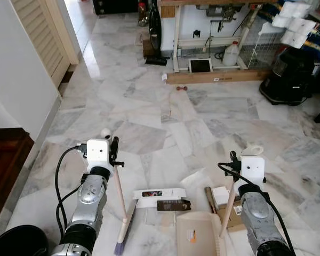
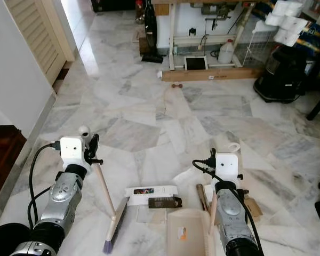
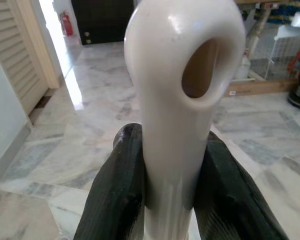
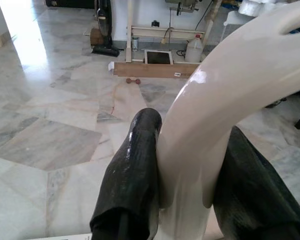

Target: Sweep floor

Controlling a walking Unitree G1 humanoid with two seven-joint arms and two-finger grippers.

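My left gripper is shut on the pale handle of a broom, whose purple-bristled head rests on the marble floor. In the left wrist view the black fingers clamp the handle's looped end. My right gripper is shut on the cream handle of a beige dustpan that sits on the floor between the arms. Its fingers grip the curved handle. A white box, a dark brown box, paper and cardboard scraps lie in front of the pan.
A black vacuum cleaner stands far right, beside a work table with a wooden plank at its foot. A louvred door and a dark wooden step are on the left. A black bin sits at my lower left.
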